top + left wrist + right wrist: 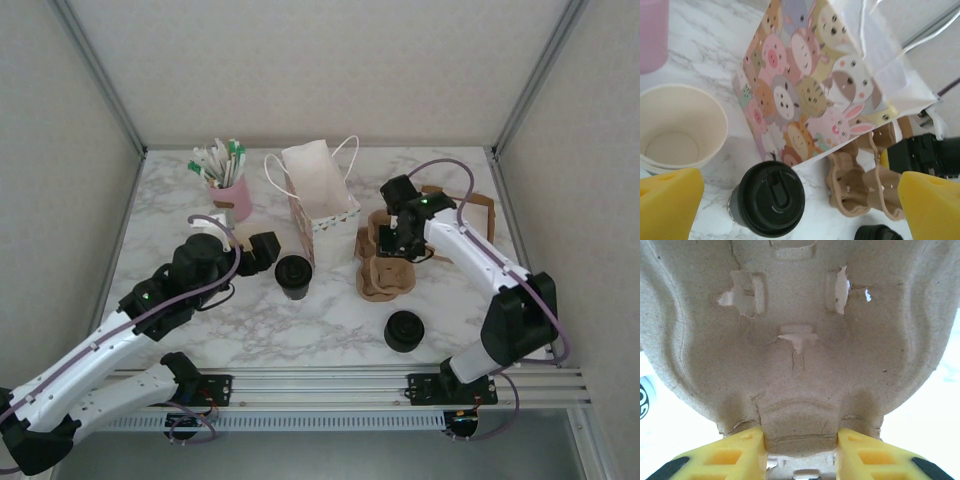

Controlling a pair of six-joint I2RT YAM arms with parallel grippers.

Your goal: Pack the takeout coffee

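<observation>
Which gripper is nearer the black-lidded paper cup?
Left. The left gripper sits beside the black-lidded paper cup; right gripper is past the cartoon-print bag, at the brown pulp carrier.

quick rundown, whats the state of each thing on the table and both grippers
takeout coffee: upright, lid on, ungripped
paper bag: upright, mouth open
lidless cup: upright, empty
cup carrier: empty, edge pinched by right gripper
black lids: stacked, loose
pink cup: upright, full of sticks
left gripper: open, coffee ahead of it
right gripper: shut on the cup carrier
</observation>
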